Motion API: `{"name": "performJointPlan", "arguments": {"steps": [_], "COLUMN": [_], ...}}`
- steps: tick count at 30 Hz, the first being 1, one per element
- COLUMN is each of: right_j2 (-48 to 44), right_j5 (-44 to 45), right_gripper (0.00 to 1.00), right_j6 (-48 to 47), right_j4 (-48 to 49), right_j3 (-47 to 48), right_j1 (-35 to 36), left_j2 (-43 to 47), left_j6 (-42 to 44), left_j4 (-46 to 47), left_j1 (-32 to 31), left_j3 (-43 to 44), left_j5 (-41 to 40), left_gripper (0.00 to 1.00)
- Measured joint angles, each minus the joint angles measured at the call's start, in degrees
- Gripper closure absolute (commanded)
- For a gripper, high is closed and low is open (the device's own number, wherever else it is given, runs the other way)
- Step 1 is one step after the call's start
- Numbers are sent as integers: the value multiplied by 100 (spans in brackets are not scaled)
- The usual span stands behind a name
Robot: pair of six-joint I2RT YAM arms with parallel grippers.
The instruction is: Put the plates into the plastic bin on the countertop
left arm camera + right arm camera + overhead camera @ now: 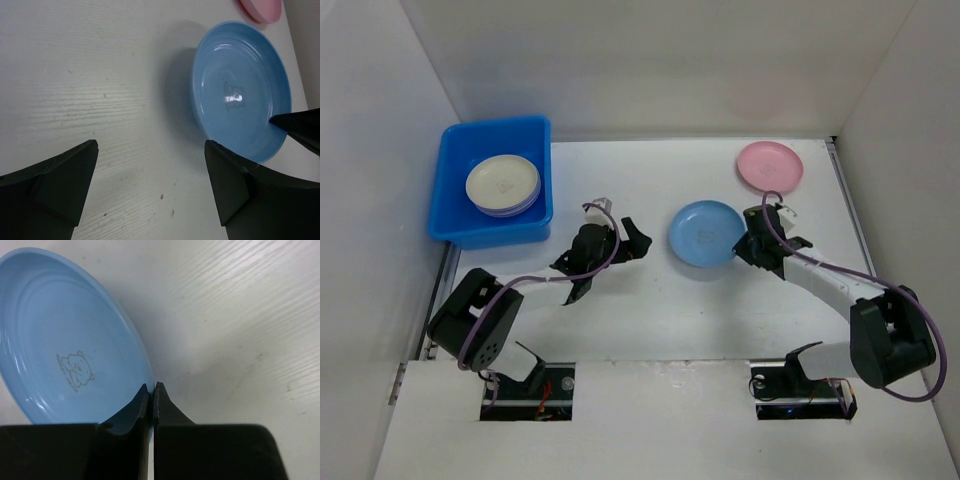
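Far left on the bench (650,310) sits the bin (490,232), with a short stack of plates in it: a cream one (502,183) on top and a paler rim showing under it, how many I cannot count. Just right of the bin is my left hand (610,265), fingers spread wide and holding nothing, pointing toward the blue plate (707,233). From the left wrist view that plate (240,90) lies ahead and to the right of the open hand (150,185), apart from it. A wide shadow under its left side makes me think it is tipped or lifted off the bench. My right hand (752,245) has it: the fingers are pressed together on the plate's near right rim (151,400), with the bear mark in the dish to their left. Further right and toward the back wall, the pink plate (770,166) lies flat on the bench, untouched. The bin is well to the left of the held plate with the left arm in between, so I judge the carry must cross or clear that arm. The left hand is the nearer one to the bin.
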State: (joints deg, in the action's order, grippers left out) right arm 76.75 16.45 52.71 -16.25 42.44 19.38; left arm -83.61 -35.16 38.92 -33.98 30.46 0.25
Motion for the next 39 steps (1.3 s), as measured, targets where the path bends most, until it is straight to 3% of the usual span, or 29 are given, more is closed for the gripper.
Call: {"name": "performJointPlan", "arguments": {"steps": [21, 29, 39], "right_j2": [249, 396, 435], "right_j5": [-236, -236, -229], "right_gripper": [97, 96, 96], "right_j6": [-114, -179, -197], "right_j4": [33, 28, 24], "right_j3": [632, 695, 697], "right_j1": [1141, 1370, 1370], "left_j2": [-461, -461, -461], "left_j6": [-223, -280, -332], "left_j4": [245, 245, 245], "left_j1": [37, 133, 186], "left_j3": [0, 0, 0], "left_j5": [564, 568, 568], "left_gripper": [31, 66, 87]}}
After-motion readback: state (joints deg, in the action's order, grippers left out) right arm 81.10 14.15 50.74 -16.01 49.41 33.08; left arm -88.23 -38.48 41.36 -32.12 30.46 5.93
